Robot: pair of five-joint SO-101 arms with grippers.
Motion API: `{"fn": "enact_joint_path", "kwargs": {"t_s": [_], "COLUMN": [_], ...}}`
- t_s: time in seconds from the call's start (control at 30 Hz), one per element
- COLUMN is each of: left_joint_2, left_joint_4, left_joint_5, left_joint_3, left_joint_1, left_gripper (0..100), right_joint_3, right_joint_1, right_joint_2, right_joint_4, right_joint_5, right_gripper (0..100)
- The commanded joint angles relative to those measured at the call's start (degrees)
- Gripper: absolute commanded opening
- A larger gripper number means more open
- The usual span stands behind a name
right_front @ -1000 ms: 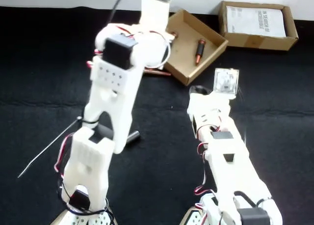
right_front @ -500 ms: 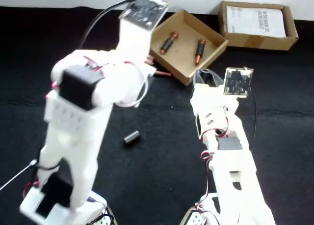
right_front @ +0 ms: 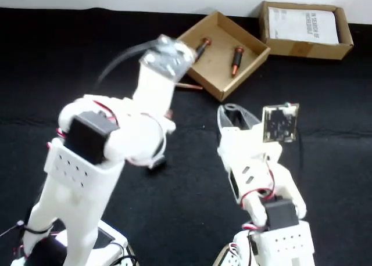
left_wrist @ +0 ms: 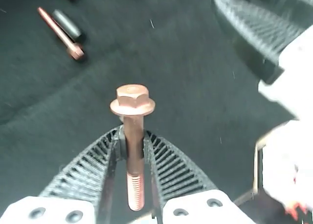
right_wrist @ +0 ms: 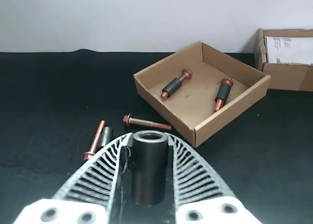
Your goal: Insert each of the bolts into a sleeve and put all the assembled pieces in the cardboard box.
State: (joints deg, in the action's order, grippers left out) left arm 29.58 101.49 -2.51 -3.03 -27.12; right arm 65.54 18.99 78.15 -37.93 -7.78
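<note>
The right gripper (right_wrist: 149, 137) is clamped around a dark sleeve (right_wrist: 149, 170), which stands upright with its bore open at the top. The left gripper (left_wrist: 133, 134) pinches a copper bolt (left_wrist: 132, 102) by its shank, the head out past the fingertips. Farther off on the black table (right_wrist: 44, 97), a second bolt (right_wrist: 94, 141) lies alongside a spare sleeve (right_wrist: 105, 136). A third bolt (right_wrist: 145, 122) lies just beside the cardboard box (right_wrist: 234, 110). Inside it, two assembled pieces (right_wrist: 175, 84) (right_wrist: 222, 93) lie apart.

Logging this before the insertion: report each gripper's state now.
Left gripper: shut on a copper bolt.
Right gripper: shut on a dark sleeve.
</note>
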Motion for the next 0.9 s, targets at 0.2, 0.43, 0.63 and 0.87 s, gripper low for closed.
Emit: {"fn": "enact_joint_path", "kwargs": {"t_s": [0.2,0.43,0.63,0.87], "left_joint_2": [13.0,25.6,30.5,30.5], "left_joint_4": [-29.8,-63.1,-85.0,-97.1], "left_joint_5": [0.1,0.1,0.1,0.0], "left_joint_3": [25.5,48.2,62.4,67.1], "left_joint_1": [-4.2,-4.6,-5.2,-5.2], "left_gripper": [1,1,1,1], "right_joint_3": [8.6,17.5,22.5,27.3], "right_joint_1": [0.3,0.3,0.3,0.3], "right_joint_2": [14.3,24.7,26.9,26.8], "right_joint_4": [-6.9,-6.5,-2.5,8.2], "right_joint_5": [-0.3,-0.2,-0.2,-0.3], "right_gripper": [0.8,0.8,0.8,0.8]}}
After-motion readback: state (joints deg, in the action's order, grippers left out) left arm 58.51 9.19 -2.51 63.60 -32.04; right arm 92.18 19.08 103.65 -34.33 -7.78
